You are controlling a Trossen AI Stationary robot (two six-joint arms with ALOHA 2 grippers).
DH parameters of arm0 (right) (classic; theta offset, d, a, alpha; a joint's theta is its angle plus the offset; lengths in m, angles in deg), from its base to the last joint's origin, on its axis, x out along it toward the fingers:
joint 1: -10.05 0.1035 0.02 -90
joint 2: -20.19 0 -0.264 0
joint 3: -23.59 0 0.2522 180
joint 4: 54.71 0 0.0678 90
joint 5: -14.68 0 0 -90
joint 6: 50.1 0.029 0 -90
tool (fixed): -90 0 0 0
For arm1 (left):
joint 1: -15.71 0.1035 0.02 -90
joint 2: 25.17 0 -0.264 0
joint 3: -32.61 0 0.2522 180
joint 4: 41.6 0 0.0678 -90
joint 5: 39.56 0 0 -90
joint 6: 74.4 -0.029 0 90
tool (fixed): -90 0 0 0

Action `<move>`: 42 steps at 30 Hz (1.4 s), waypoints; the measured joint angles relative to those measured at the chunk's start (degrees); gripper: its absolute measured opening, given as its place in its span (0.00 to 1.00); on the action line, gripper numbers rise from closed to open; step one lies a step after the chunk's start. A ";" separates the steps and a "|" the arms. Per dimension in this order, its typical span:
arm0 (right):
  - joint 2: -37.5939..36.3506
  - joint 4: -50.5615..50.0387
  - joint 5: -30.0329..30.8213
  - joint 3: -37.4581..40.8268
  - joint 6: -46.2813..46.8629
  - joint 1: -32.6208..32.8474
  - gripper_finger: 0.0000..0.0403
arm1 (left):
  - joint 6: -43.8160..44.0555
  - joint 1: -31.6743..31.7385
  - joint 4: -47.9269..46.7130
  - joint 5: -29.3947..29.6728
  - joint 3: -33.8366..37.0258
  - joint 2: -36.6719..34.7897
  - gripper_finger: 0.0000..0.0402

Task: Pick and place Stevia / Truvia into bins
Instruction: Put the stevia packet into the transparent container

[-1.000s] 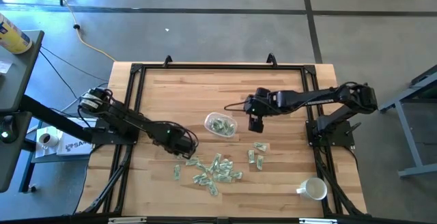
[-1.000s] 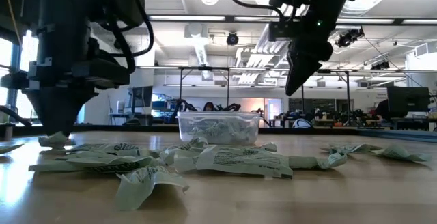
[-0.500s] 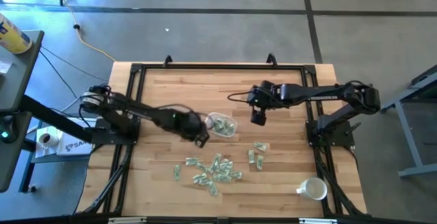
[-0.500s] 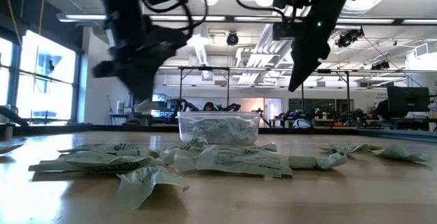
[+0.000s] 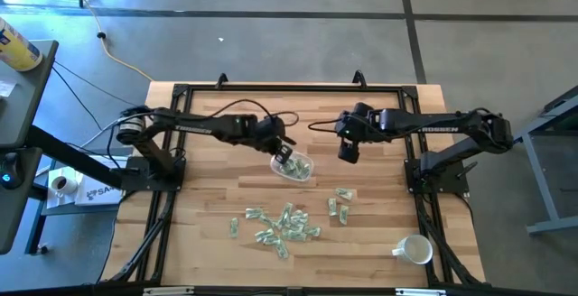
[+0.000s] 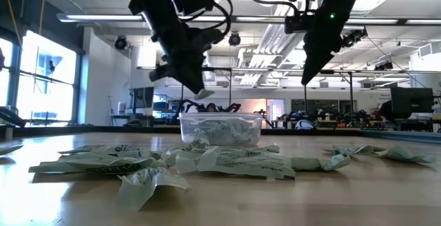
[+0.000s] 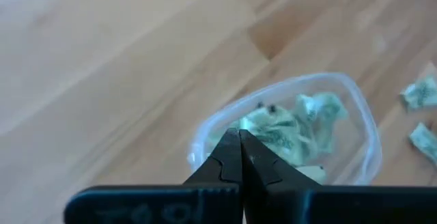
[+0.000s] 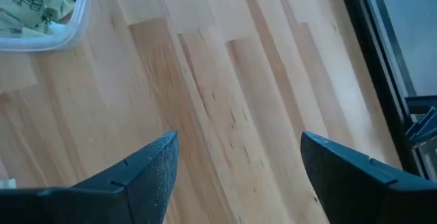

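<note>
Above the clear bowl (image 5: 293, 166), left gripper (image 5: 283, 154) pinched closed, a pale sachet at its tips; right gripper (image 5: 348, 154) beside it, jaws wide, empty.

Bright overhead light, blurry wrist views

The high view looks straight down on the whole table (image 5: 226, 124). The low view sits at tabletop height, facing level across toward the room. Each wrist view looks closely down at the planks. All four share the bowl (image 5: 293, 166) near the table's middle.
</note>
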 joint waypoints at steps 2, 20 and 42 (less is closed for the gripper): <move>-0.02 0.76 0.33 0.00 -0.64 0.00 0.73 | -0.48 -0.35 3.14 -0.54 -0.13 1.33 0.13; -0.02 1.81 -3.06 0.00 -2.42 -0.24 0.73 | 24.71 -16.75 -30.42 -2.05 -0.26 -5.49 0.59; 0.00 3.94 -4.93 0.00 -3.74 2.59 0.73 | 71.75 -43.71 -28.05 -2.75 -0.28 4.21 0.65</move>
